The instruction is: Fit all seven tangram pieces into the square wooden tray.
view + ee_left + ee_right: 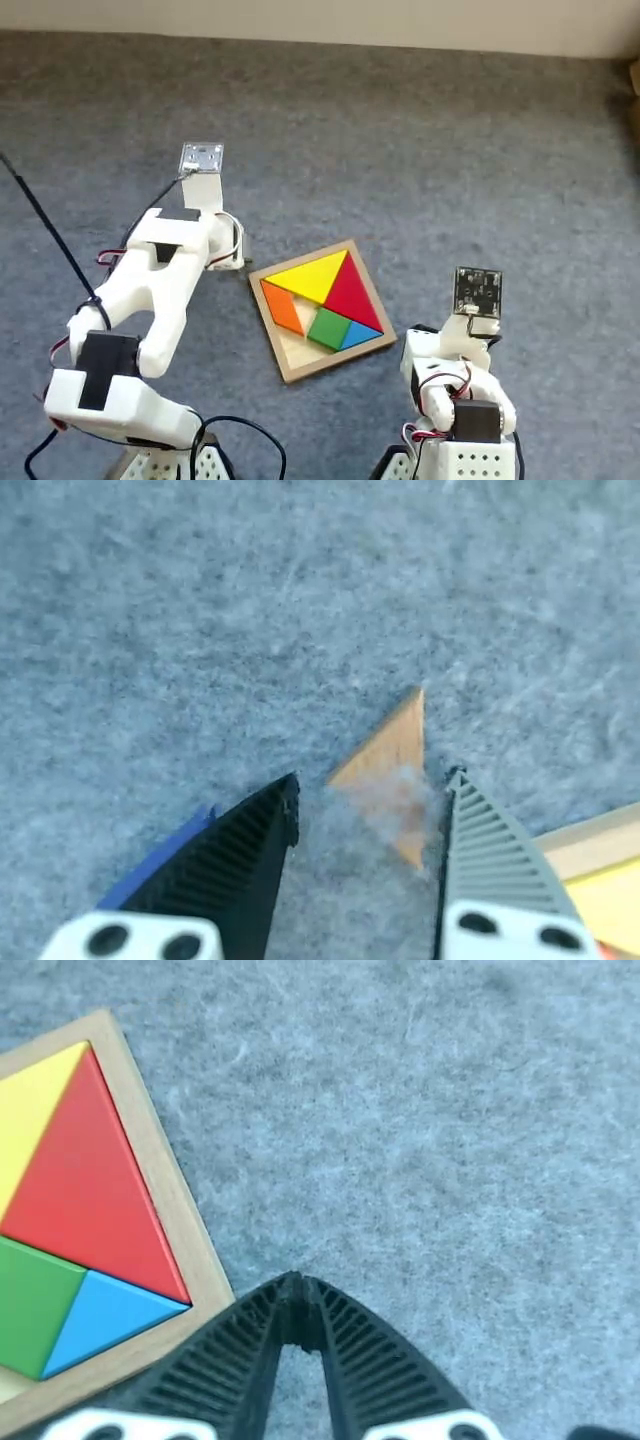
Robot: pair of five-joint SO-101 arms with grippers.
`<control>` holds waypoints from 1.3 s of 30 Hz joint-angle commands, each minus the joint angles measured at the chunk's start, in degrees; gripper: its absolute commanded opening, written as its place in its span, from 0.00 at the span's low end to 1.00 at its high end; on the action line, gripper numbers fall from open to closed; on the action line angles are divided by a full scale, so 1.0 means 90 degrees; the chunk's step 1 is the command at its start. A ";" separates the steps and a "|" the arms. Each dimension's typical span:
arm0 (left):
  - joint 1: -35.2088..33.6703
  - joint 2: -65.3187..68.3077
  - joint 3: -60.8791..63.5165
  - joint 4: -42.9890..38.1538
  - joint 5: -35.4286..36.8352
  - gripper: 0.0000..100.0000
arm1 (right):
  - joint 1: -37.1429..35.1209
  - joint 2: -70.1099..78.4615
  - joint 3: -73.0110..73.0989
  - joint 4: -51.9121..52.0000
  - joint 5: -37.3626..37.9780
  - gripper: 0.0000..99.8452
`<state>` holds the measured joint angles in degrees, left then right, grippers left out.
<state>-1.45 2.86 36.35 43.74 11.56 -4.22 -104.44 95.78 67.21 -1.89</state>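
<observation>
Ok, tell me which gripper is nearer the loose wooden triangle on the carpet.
Left. The left gripper is over the wooden triangle, open around it. The right gripper sits shut on the other side of the tray, by the blue piece.

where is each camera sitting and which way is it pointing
High view: fixed overhead, looking down on the wooden tray on grey carpet; the left arm and right arm both show.
Left wrist view: on the left arm's wrist, looking down past the left gripper, open, with a wooden triangle seen between its fingers.
Right wrist view: on the right arm's wrist, looking down past the right gripper, shut, beside the tray's edge.
Shared: the red triangle shows in the high and right wrist views.
</observation>
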 commanded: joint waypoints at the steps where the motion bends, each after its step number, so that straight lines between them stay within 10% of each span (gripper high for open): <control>1: -0.0063 -0.0015 -0.0327 -0.0088 0.0029 0.23 | 0.0073 -0.0083 0.0894 0.0044 -0.0059 0.01; 27: 0.0376 0.0317 -0.0689 -0.0156 -0.0469 0.18 | 0.0073 -0.0083 0.0894 0.0044 -0.0059 0.01; 39: 0.0376 0.2095 -0.2965 0.1797 -0.0625 0.05 | 0.0073 -0.0083 0.0894 0.0044 -0.0059 0.01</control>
<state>1.10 19.65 14.55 58.24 7.60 -4.22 -104.44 95.78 67.21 -1.89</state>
